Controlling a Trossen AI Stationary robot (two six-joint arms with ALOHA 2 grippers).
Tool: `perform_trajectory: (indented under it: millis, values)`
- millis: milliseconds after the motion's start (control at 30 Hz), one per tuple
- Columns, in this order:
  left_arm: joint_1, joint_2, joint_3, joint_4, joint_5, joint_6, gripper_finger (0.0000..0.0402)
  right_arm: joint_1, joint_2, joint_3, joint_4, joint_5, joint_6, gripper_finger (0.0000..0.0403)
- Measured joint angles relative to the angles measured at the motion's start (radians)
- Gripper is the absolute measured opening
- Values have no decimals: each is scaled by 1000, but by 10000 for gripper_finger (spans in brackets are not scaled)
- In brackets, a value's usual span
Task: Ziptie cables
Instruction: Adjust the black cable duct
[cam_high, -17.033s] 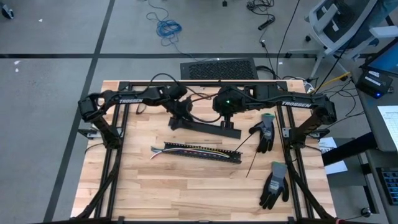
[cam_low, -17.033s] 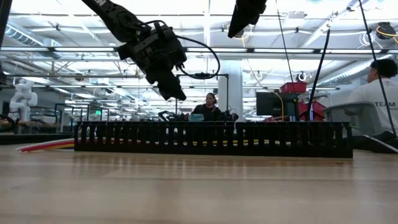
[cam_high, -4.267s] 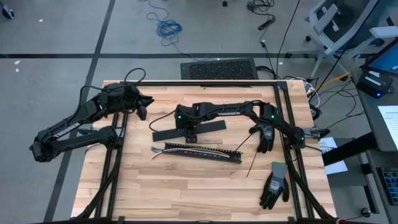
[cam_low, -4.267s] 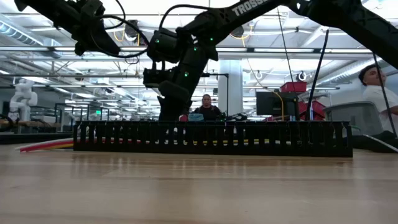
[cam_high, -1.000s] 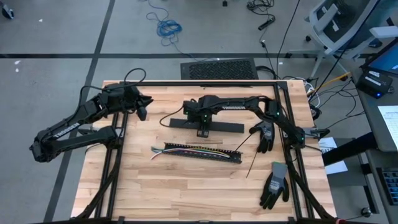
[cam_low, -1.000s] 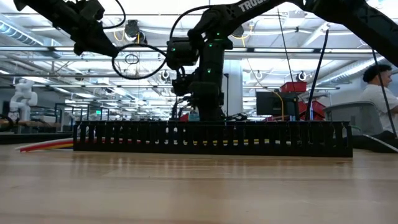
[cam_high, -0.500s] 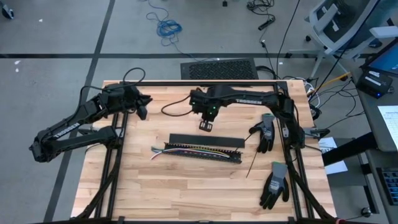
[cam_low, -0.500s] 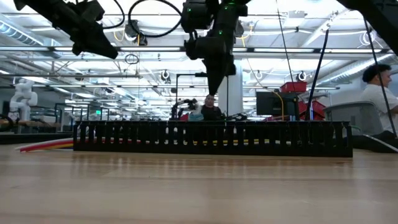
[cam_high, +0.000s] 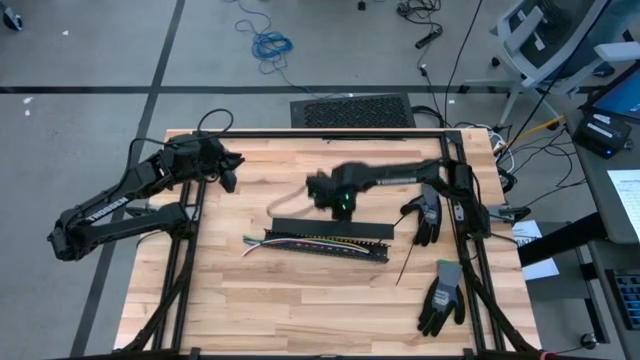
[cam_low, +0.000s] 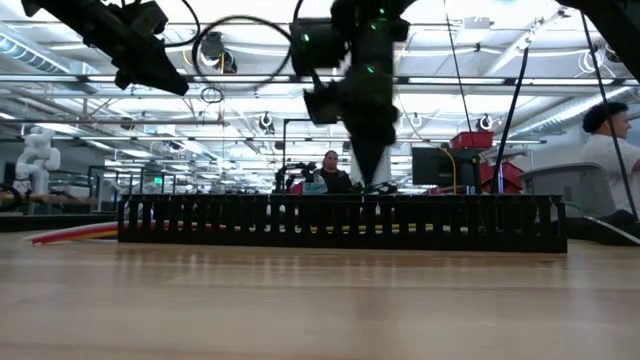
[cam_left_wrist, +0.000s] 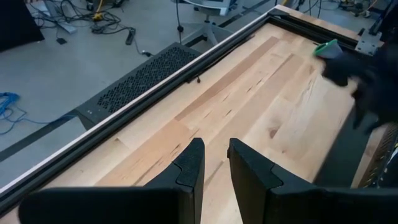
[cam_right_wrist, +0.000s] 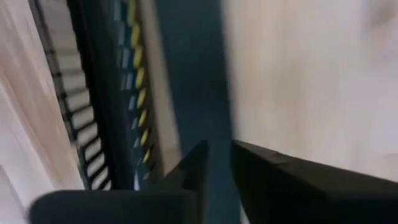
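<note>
The cables (cam_high: 300, 240) are thin coloured wires lying inside a black slotted duct (cam_high: 322, 248) in the middle of the table. Their loose ends (cam_high: 250, 243) stick out of its left end. A flat black strip (cam_high: 330, 228) lies on the table along the duct's far side. My right gripper (cam_high: 342, 205) points down just above this strip (cam_right_wrist: 193, 74), narrowly open with nothing between its fingers (cam_right_wrist: 219, 155). Yellow and blue wires (cam_right_wrist: 138, 93) show in its wrist view. My left gripper (cam_high: 228, 168) waits high over the far left corner, slightly open and empty (cam_left_wrist: 216, 162).
Two dark gloves (cam_high: 428, 215) (cam_high: 440, 295) lie at the table's right side, with two thin black zip-tie strips (cam_high: 408, 262) between them and the duct. A black frame rail (cam_high: 300, 132) runs along the far edge. People sit in the room behind (cam_low: 330, 172).
The flat black strip has shifted from farther back to lie right against the duct's far side. My right gripper, down on the strip a second ago, has come off it and risen. It has then swung toward the near edge and now hangs over the strip.
</note>
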Motion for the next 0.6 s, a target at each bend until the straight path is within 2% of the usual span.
perform_trajectory:
  millis: [133, 267, 367, 600]
  values:
    - [0, 0, 0, 0, -2, 1, 71, 46, 1, -90, 18, -2, -7, 126]
    - [0, 0, 0, 0, -21, 0, 71, 68, 1, -99, 139, 4, -25, 184]
    - [0, 0, 0, 0, -23, -3, 71, 70, 1, -99, 226, 51, -25, 224]
    - [0, 0, 0, -2, -23, -4, 71, 30, 26, -97, 312, 76, -28, 281]
